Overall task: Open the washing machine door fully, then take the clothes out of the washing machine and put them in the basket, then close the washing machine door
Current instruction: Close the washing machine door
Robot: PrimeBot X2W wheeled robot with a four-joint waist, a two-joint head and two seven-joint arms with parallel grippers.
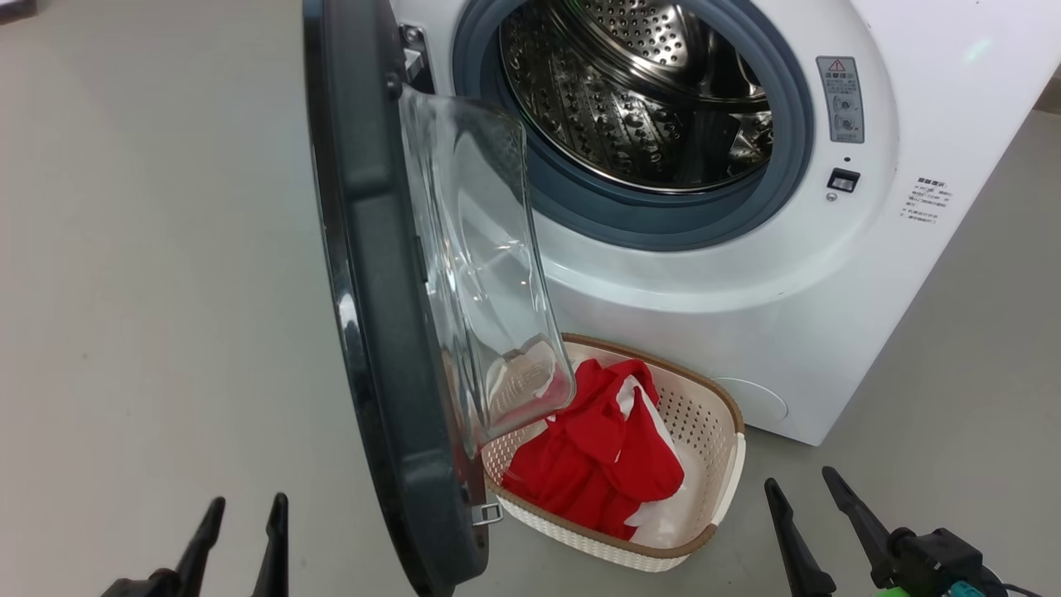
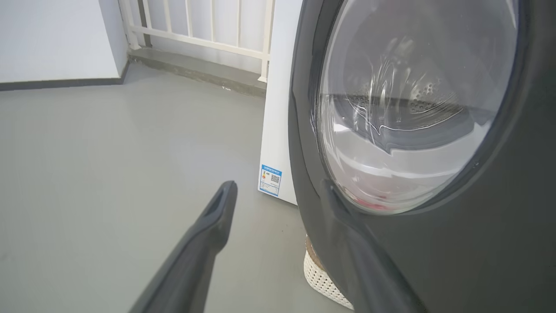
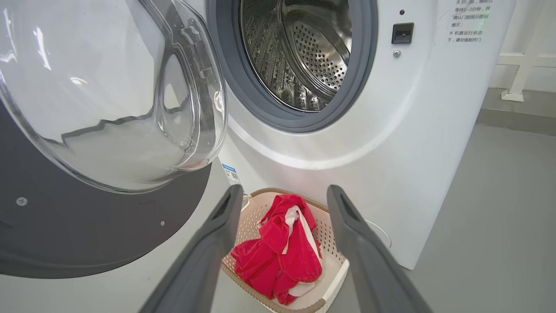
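Left gripper: lower left in the head view, fingers spread apart and holding nothing, on the outer side of the door. In the left wrist view one finger crosses the door's black rim; whether it touches cannot be told.
Right gripper: lower right in the head view, fingers spread and empty, over the floor just right of the basket. In the right wrist view its fingers frame the basket.
Washing machine door: swung out towards the robot, seen nearly edge-on between the two grippers, hinged at the machine's left.
Glass bowl window: bulges from the door's inner face and hangs over the basket's left end.
Basket: on the floor right in front of the machine, below the opening, its left end tucked under the door.
Clothes: a crumpled red heap with white parts, lying inside the basket.
Washing machine: white front, opening uncovered, grey rubber ring around it.
Drum: perforated steel shows through the opening.
Blue label sticker: low on the machine's front panel.
White railing: behind the machine, along the far wall.
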